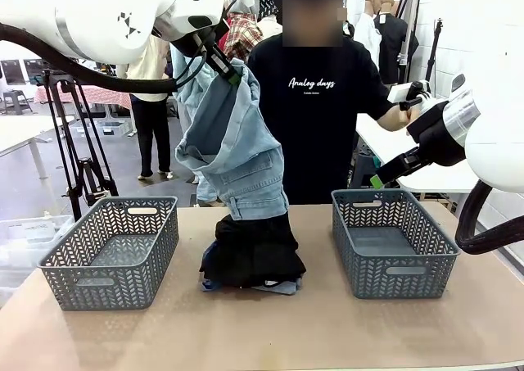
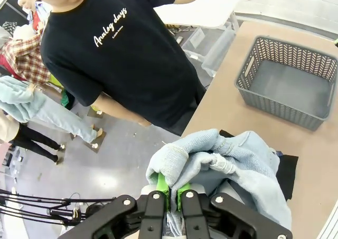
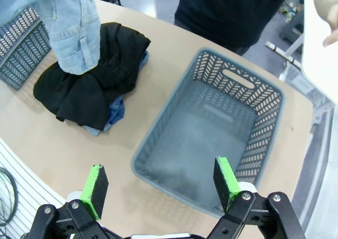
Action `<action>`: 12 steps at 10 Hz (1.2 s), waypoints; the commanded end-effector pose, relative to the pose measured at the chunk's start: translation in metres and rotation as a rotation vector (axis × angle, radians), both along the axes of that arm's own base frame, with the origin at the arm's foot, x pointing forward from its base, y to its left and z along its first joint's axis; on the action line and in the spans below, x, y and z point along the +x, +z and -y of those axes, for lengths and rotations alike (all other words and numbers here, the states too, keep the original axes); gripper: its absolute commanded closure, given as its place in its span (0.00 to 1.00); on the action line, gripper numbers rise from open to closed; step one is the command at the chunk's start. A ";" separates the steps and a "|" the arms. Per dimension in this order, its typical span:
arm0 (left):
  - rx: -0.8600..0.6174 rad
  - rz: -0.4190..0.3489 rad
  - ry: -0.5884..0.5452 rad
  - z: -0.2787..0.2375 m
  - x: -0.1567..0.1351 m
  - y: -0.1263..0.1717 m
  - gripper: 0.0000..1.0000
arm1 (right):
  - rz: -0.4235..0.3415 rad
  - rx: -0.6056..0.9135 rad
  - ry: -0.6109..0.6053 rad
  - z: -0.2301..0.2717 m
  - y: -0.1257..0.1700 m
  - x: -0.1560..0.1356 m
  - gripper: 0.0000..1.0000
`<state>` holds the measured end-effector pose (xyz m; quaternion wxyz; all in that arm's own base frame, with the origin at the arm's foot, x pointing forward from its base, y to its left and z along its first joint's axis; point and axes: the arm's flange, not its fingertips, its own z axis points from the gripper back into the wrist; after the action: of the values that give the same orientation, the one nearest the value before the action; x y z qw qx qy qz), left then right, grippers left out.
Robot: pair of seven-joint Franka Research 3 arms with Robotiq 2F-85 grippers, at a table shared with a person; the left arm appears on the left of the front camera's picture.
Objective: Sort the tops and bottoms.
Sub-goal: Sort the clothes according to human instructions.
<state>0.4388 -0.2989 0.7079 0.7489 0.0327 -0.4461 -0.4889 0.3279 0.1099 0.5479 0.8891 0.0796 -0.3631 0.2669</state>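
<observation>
My left gripper (image 1: 232, 70) is raised high at the back and shut on light blue denim shorts (image 1: 237, 154), which hang down with their lower end touching the pile. In the left wrist view the green pads (image 2: 163, 185) pinch a bunched fold of the denim (image 2: 211, 157). The pile at the table's middle is a bulky black top (image 1: 252, 252) lying over more blue denim (image 1: 282, 287). My right gripper (image 3: 161, 178) stands open with nothing in it, above the near edge of the right basket (image 3: 158, 139). From there I see the black top (image 3: 90, 86) and the hanging denim (image 3: 74, 33).
Two grey perforated baskets stand on the tan table, one at the left (image 1: 123, 203) and one at the right (image 1: 385, 195), both with nothing inside. A person in a black printed T-shirt (image 1: 315, 109) stands across the table with one hand (image 1: 399, 117) raised near my right arm.
</observation>
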 end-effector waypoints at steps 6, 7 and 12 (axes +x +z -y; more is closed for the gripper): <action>-0.023 0.003 0.002 -0.003 -0.003 0.007 1.00 | -0.004 0.018 0.006 -0.001 0.000 0.001 0.00; -0.023 0.003 0.002 -0.003 -0.003 0.007 1.00 | -0.004 0.018 0.006 -0.001 0.000 0.001 0.00; -0.023 0.003 0.002 -0.003 -0.003 0.007 1.00 | -0.004 0.018 0.006 -0.001 0.000 0.001 0.00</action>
<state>0.4388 -0.2989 0.7079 0.7489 0.0327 -0.4462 -0.4889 0.3279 0.1099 0.5479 0.8891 0.0796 -0.3631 0.2669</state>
